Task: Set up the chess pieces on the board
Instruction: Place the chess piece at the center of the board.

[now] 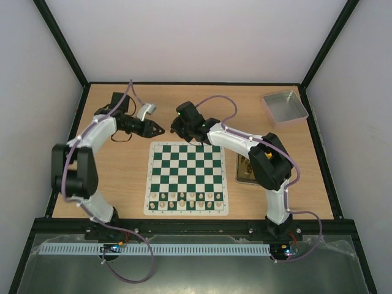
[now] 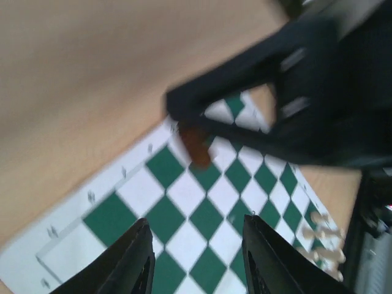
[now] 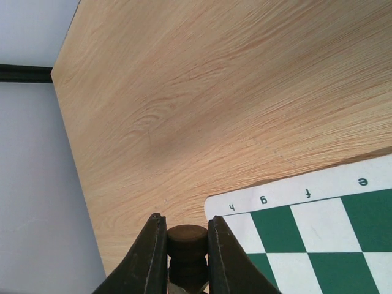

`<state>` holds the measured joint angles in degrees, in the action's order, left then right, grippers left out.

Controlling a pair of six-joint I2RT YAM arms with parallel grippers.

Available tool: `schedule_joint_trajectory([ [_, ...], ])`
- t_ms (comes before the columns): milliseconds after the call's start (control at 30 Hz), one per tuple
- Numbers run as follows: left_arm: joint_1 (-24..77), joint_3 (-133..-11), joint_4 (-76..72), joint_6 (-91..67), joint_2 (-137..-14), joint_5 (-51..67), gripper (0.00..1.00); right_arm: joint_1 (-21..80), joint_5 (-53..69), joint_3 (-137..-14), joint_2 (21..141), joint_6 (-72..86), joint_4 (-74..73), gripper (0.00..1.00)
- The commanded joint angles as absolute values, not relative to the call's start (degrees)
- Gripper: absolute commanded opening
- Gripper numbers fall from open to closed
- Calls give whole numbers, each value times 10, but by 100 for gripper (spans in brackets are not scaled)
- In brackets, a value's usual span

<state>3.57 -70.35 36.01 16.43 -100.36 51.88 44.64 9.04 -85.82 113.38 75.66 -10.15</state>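
One dark chess piece (image 3: 187, 251) is all I have in hand. The right gripper (image 3: 186, 228) is clamped on it from both sides, at the far edge of the board (image 3: 318, 226). The piece's long axis runs across the fingers, though I cannot tell which end is the base.

In the right wrist view the board's corner, by the letter h, lies just beside the piece, and the green and white squares spread off to the right of the fingers. I judge the coming move to be a handover to the left gripper.

The left gripper (image 2: 196, 222) hovers just off the far-left corner with its jaws apart and nothing between them. Its blurred view shows the piece hanging above the board. The left arm is plainly the one to place it. Pale pieces (image 1: 187, 199) fill the near rows, well apart from all this.
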Motion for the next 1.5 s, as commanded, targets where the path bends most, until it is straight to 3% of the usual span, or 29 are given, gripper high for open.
schedule_joint_trajectory([
  [0, 52, -671, 182, 28, -940, 436, 39, 450, 66, -848, 1122, 756, -97, 6],
  [133, 54, -615, 96, -20, -932, 432, 33, 449, 65, -835, 1122, 776, -81, 6],
  [533, 48, -596, 46, -63, -958, 511, 32, 449, 76, -855, 1155, 818, -30, 6],
  [867, 49, -601, 56, -63, -967, 548, 33, 450, 69, -904, 1205, 817, -45, 6],
  [1467, 48, -600, 63, -52, -974, 515, 33, 446, 72, -947, 1210, 807, -60, 6],
])
